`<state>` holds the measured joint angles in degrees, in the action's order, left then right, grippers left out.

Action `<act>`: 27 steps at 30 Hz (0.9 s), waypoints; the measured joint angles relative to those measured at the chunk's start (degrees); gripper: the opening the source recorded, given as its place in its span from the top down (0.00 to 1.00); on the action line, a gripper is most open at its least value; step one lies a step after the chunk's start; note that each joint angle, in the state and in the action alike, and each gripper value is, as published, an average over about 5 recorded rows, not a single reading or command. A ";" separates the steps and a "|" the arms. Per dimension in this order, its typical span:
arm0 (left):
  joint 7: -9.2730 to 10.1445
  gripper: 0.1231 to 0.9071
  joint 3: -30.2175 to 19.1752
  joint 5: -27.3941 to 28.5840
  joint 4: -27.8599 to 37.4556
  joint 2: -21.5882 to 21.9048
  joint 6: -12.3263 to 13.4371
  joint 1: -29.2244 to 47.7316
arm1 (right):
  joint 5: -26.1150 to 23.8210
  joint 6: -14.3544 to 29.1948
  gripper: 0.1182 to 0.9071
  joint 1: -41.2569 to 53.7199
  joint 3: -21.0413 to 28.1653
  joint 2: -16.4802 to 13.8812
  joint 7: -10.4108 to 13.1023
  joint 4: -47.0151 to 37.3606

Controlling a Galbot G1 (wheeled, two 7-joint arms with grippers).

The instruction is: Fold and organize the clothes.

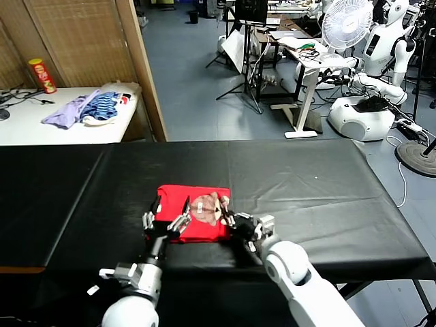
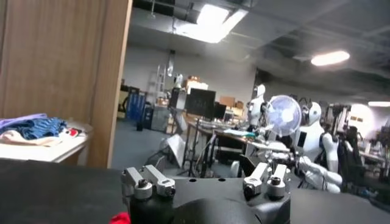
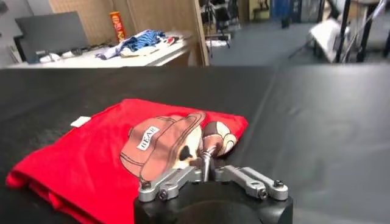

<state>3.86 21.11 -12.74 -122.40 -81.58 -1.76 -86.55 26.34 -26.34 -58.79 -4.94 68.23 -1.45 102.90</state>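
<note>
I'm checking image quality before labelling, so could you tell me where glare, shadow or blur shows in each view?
Head view: even light, a soft sheen on the black table, the red T-shirt clear. Left wrist view: ceiling lights blow out, the left gripper sits dim and soft. Right wrist view: the T-shirt's print is sharp, the right gripper close up is blurred.

Red T-shirts: one point(image 1: 193, 212), folded, at about 6 o'clock on the black table point(image 1: 306, 184).
Black tables: one.
White side tables: one point(image 1: 41, 126), at 10 o'clock.
Loose garments on the white table: two, a purple one point(image 1: 65, 112) and a blue-striped one point(image 1: 103, 107), touching.
Snack cans: one point(image 1: 42, 75), upright, at 10 o'clock.
Fans: one point(image 1: 346, 24), at 1 o'clock.
White robots in the background: two clearly point(image 1: 371, 75), at 2 o'clock; any more cannot be told.
Grippers: two, left gripper point(image 1: 165, 225) and right gripper point(image 1: 233, 221).
</note>
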 joint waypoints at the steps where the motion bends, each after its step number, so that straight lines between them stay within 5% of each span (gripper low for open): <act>1: -0.03 0.14 0.13 -0.03 0.25 0.23 0.09 -0.15 | -0.39 0.52 0.82 -0.50 -0.29 -0.86 0.02 0.85; 9: 0.93 0.14 1.95 -1.20 2.03 2.48 1.27 -0.90 | -6.02 6.69 0.25 -6.88 -3.49 -4.72 2.57 8.56; 11: 1.28 0.14 2.38 -1.95 1.88 3.08 1.32 -1.47 | -7.76 8.73 0.17 -9.20 -4.74 -4.79 3.41 10.41; 22: 6.25 0.14 5.75 -7.31 -3.12 9.10 -2.41 -9.81 | -17.21 20.71 0.14 -28.03 -11.65 -3.65 10.37 20.16; 27: 8.63 0.14 8.45 -10.04 -6.37 12.38 -4.86 -15.73 | -18.12 22.31 0.14 -36.18 -13.61 -3.55 13.97 23.34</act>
<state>12.49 29.57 -22.78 -128.77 -69.21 -6.62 -102.28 8.21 -4.03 -94.98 -18.54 64.67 12.52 126.23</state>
